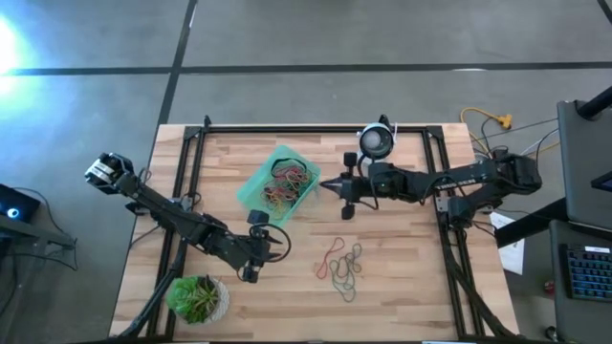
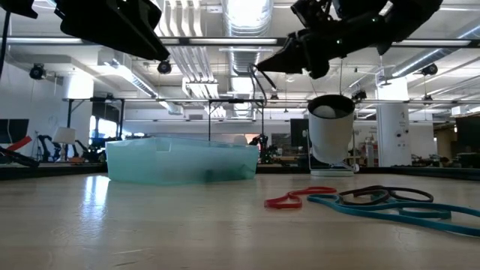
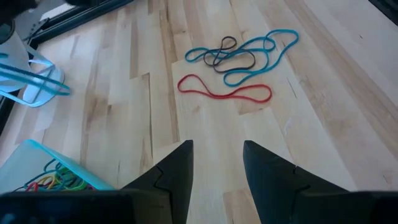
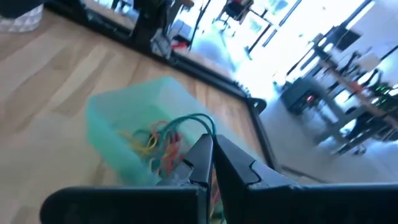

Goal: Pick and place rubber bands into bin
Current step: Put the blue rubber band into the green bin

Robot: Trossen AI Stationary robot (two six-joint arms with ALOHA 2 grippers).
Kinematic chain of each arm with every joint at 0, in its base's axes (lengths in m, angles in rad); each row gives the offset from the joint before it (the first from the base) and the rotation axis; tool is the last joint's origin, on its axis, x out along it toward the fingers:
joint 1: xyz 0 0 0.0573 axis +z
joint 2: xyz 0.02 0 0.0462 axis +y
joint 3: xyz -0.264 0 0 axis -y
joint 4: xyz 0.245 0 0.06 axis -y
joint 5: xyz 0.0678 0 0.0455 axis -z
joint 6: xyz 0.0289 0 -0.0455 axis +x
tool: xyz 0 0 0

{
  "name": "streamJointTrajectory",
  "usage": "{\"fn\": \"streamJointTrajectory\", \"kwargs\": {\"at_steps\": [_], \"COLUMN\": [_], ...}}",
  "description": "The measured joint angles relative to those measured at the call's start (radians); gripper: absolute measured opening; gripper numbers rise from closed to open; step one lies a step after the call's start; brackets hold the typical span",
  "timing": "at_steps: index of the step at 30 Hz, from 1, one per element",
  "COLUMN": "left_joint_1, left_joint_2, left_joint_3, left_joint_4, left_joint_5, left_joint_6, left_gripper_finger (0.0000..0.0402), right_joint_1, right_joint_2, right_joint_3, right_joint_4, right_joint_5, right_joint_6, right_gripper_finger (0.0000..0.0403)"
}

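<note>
Fingers of the right gripper (image 4: 210, 149) are clenched on a thin teal rubber band (image 4: 189, 119), which loops up from the tips just beside the small translucent teal-green plastic bin (image 1: 253, 188) — a tray already holding a tangle of red, yellow and green bands (image 1: 290, 182). Near the table's middle, right of the left gripper (image 3: 216, 163), a loose heap of red, teal and dark rubber bands (image 3: 239, 59) lies on the wooden tabletop (image 1: 402, 272). That left gripper hovers well above the table with its fingers parted and holding nothing.

Teal bin (image 1: 256, 187); red, teal, dark rubber bands (image 3: 231, 62) on pale wood table (image 1: 402, 287).
</note>
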Motion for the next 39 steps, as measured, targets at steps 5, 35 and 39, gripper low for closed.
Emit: {"fn": "streamJointTrajectory", "kwargs": {"at_steps": [5,35,39], "left_joint_1": [-0.001,0.0,0.0], "left_joint_2": [0.0,0.0,0.0], "left_joint_3": [0.0,-0.012,-0.012], "left_joint_4": [-0.001,0.0,0.007], "left_joint_5": [0.0,0.0,0.0], "left_joint_6": [0.0,0.0,0.0], "left_gripper_finger": [0.0125,0.0125,0.0125], "right_joint_1": [-0.023,-0.173,-0.172], "right_joint_2": [0.075,0.552,0.539], "right_joint_3": [0.0,0.584,0.588], "right_joint_4": [0.127,-0.373,-0.383], "right_joint_5": [-0.002,-0.004,-0.053], "right_joint_6": [-0.017,0.25,0.253], "right_gripper_finger": [0.0009,0.0011,0.0032]}}
